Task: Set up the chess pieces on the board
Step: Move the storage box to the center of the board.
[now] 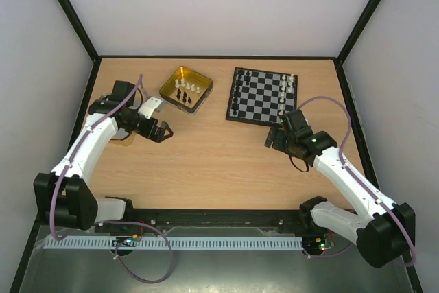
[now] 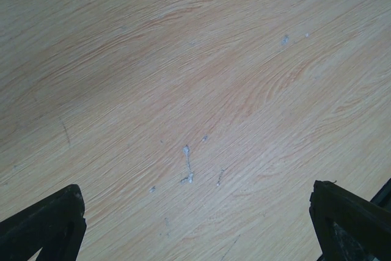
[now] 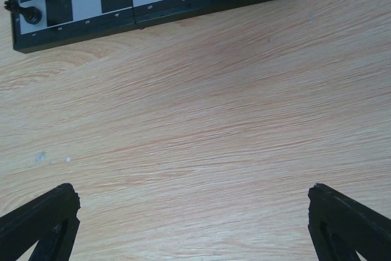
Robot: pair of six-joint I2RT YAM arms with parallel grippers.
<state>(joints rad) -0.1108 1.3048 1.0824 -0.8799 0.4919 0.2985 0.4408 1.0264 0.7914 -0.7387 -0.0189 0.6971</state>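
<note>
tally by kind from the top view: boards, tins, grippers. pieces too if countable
board: 1
gold tin: 1
grippers: 2 (left gripper, right gripper, both open)
chess pieces: too small to count; some are on the board, some in the gold tin
Total: 4, pieces aside
</note>
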